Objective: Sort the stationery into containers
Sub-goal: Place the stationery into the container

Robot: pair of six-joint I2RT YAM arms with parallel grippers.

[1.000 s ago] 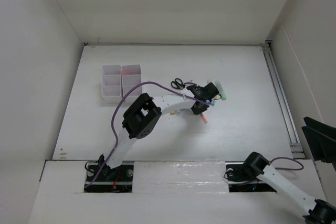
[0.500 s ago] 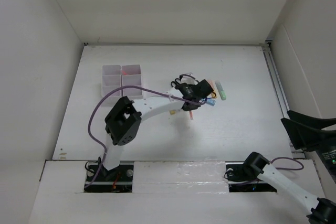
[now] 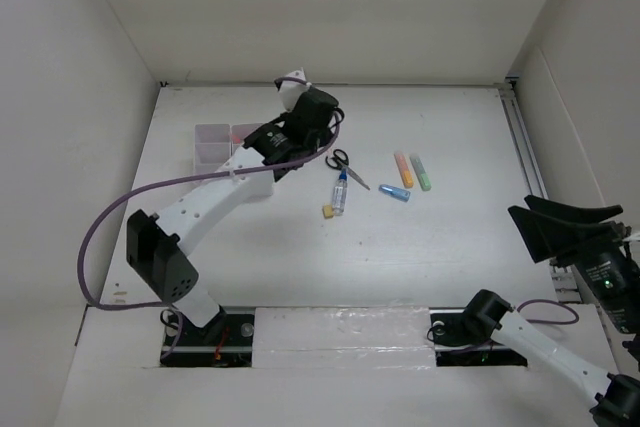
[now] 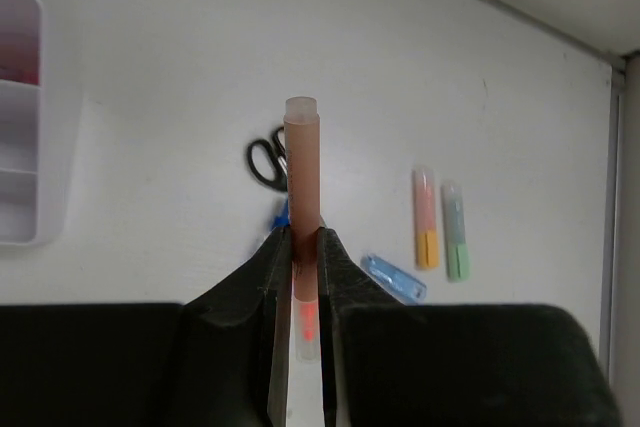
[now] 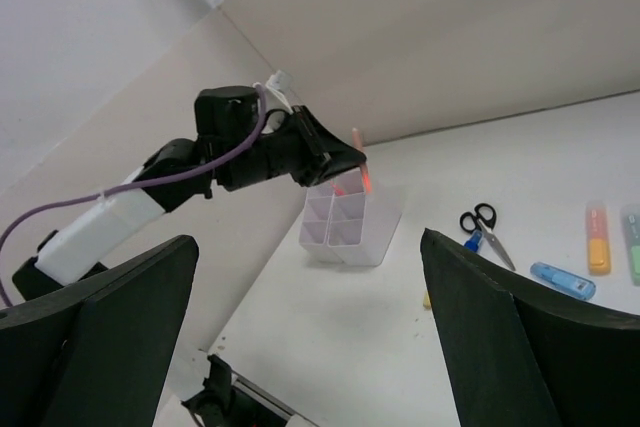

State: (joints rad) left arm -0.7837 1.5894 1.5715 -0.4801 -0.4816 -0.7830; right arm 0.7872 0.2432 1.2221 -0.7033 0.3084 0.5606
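**Step in hand.** The left tool (image 4: pixel 303 247) is pressed together on a thin red-pink pen (image 4: pixel 302 177), pinching it near the middle so that the barrel sticks out on both sides of the fingertips. Seen from overhead, the tool hangs to the right of the white organizer (image 3: pixel 210 137) at the rear left of the tabletop (image 3: pixel 450 247). The pen is clear of the surface and not yet inside any compartment. This appears to be the carry-and-place step for the pen.

**Next move.** The pen should be lined up over one compartment, tipped end-down and lowered before the grip is let go. A reddish item already shows in a rear compartment, so that is probably the target. No compartment lies directly below the pen yet.

**Remaining items.** Six items lie loose mid-tabletop, well apart from the organizer:
- scissors (image 3: pixel 340 159)
- clear bottle (image 3: pixel 341 190), just beside the scissors
- yellow eraser (image 3: pixel 327 212)
- orange marker (image 3: pixel 403 169)
- green marker (image 3: pixel 421 172)
- blue marker (image 3: pixel 394 193)

**Obstructions.** The organizer's thin dividers could catch the pen tip. The left arm's purple cable (image 3: pixel 110 217) loops wide to the left. The right tool (image 3: pixel 560 222) is spread wide and empty at the right edge, clear of the work.
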